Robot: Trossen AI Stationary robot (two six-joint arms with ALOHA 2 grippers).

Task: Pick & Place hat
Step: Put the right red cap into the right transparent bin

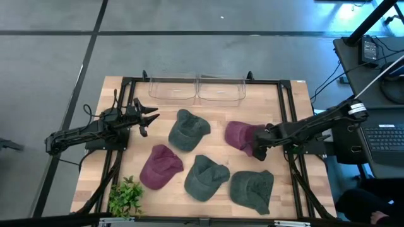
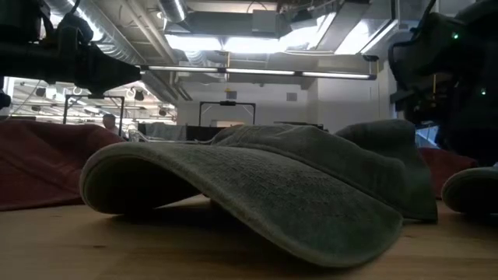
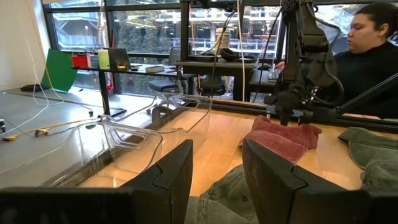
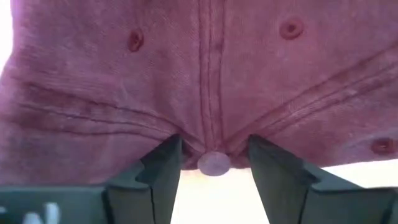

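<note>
Several caps lie on the wooden table. My right gripper (image 1: 260, 140) is closing on the maroon hat (image 1: 238, 133) right of the table's middle. That hat fills the right wrist view (image 4: 205, 74) and shows under the far gripper in the left wrist view (image 3: 283, 140). My left gripper (image 1: 148, 116) is open and touches nothing. It hovers at the table's left, beside a green hat (image 1: 188, 129). A second maroon hat (image 1: 161, 167) and two more green hats (image 1: 205, 176) (image 1: 252, 189) rest flat nearer the near edge. My right gripper (image 4: 214, 168) has yet to pinch the maroon hat's crown between its two fingers, one on each side of the top button (image 4: 214, 163). Creases in the cloth (image 4: 124, 121) run in toward the fingers. The fingers come from the table's right, slanting down. The hat's far side lies on the table (image 3: 292, 152).
Two clear plastic bins (image 1: 172, 89) (image 1: 221, 89) stand at the far edge. A small green plant (image 1: 126, 197) sits at the near left corner. A black frame (image 1: 287, 101) borders the table. A person (image 3: 367, 56) sits beyond the right side.
</note>
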